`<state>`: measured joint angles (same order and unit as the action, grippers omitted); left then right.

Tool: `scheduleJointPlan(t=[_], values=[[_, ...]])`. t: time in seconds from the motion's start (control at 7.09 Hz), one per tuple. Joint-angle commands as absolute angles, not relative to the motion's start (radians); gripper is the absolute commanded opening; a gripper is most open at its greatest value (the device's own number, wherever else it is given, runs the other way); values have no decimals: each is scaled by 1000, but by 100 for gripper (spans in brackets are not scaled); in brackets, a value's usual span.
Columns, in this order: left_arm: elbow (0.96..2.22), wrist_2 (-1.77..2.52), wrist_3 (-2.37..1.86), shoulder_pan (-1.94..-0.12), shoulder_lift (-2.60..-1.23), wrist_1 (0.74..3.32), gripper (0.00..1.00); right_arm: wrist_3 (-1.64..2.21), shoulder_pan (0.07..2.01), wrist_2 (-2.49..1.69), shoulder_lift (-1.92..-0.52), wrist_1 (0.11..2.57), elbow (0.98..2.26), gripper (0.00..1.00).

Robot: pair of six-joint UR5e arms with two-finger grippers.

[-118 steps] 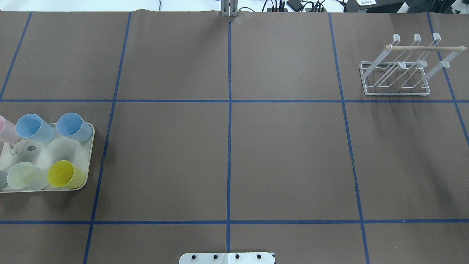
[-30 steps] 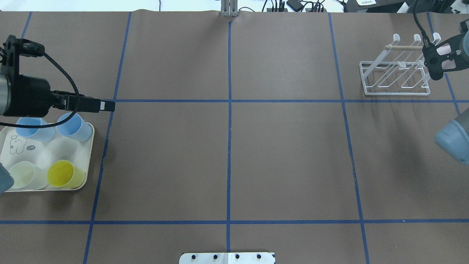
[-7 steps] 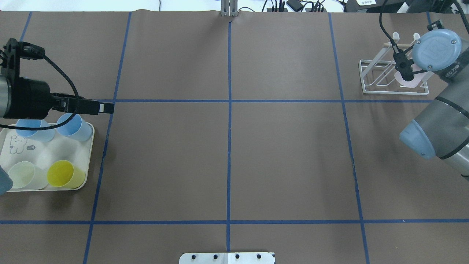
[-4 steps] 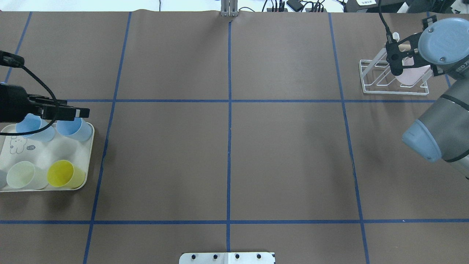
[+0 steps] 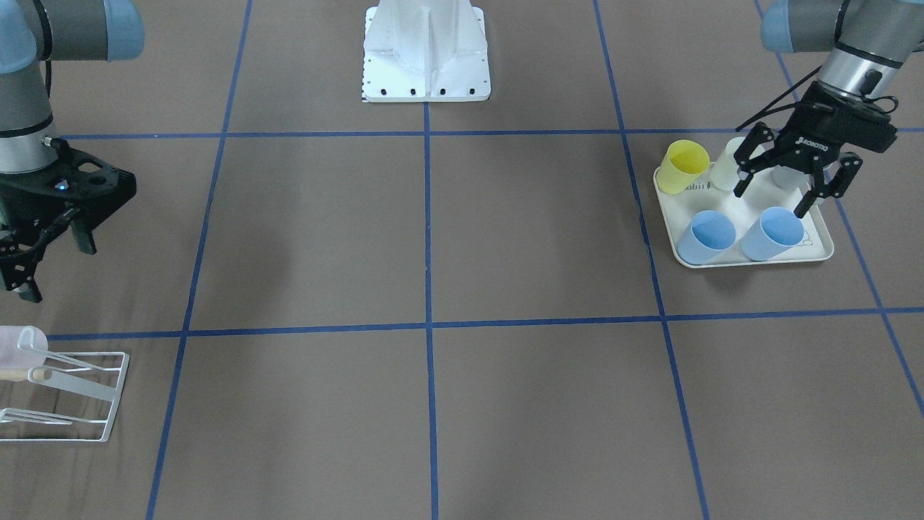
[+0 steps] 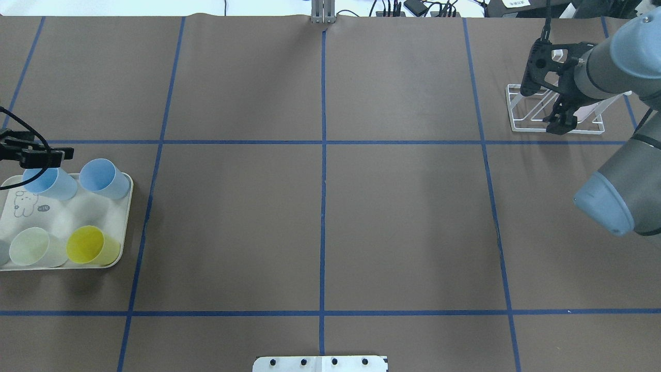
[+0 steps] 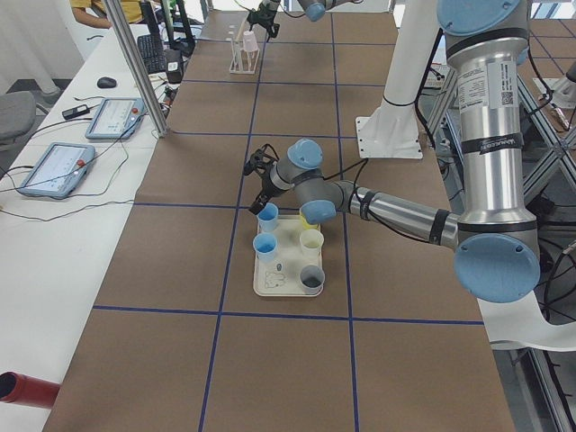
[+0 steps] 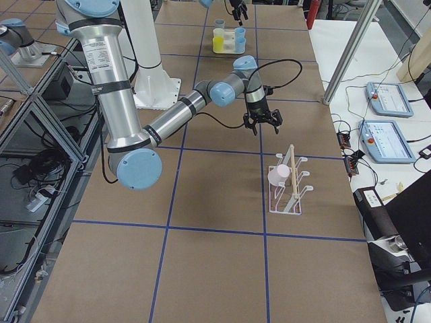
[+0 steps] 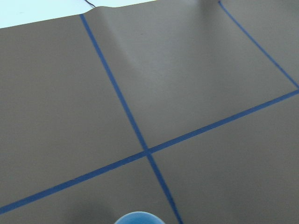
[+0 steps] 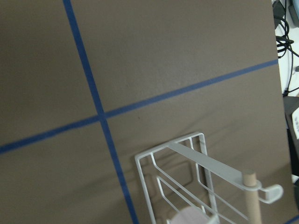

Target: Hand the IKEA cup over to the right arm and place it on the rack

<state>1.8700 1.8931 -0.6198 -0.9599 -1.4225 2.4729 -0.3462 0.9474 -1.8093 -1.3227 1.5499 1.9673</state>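
The pink IKEA cup (image 8: 277, 175) hangs on the white wire rack (image 8: 291, 192), against the rack's wooden rod, also seen as cup (image 5: 17, 345) on rack (image 5: 79, 396). My right gripper (image 5: 56, 266) hovers open and empty a little way from the rack, on the robot's side of it; in the overhead view the right gripper (image 6: 560, 120) overlaps the rack (image 6: 519, 111). My left gripper (image 5: 769, 203) stands open and empty above the tray (image 5: 823, 253), over the two blue cups (image 5: 774, 232).
The cream tray (image 6: 127, 206) at the table's left holds two blue cups (image 6: 103, 178), a yellow cup (image 6: 90, 245), a pale green cup (image 6: 33, 248) and a grey one. A white base plate (image 5: 426, 50) stands at the robot's side.
The right gripper has drawn back from the rack, leaving the pink cup hanging there. The left gripper has moved further left over the tray.
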Motion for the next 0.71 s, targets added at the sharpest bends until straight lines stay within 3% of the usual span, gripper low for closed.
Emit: scheduleJointPlan(t=[0.0,0.56], values=[[1685,1859,-523,-991,-1424,2639,100,-62,916,-1969,-1322,1420,1977,99],[1508,1870,-528,-991,-1398,2859,100,-52,902,-1967,-1322,1407,1977,99]])
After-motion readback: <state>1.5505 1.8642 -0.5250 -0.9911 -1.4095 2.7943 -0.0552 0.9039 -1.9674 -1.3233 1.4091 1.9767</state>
